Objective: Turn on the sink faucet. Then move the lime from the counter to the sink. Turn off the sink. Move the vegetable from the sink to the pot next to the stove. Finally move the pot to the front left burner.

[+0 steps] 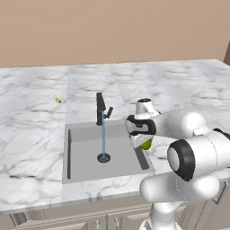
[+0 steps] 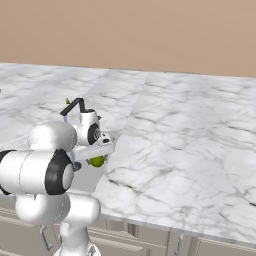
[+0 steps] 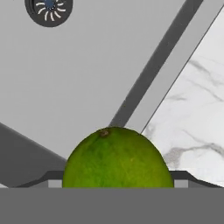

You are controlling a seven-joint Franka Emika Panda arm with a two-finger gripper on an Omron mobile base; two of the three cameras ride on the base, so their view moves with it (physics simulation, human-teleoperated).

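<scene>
Between pincer [image 3: 114, 187] tips, glossy round lime [image 3: 117, 158]

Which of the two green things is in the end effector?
The big glossy lime, gripped at the sink's right edge; the tiny yellow-green speck lies far back on the counter.

The lime [image 3: 117, 158] sits in the claw [image 1: 143, 143] above the sink [image 1: 85, 155] right edge, faucet [image 1: 101, 109] behind
</scene>
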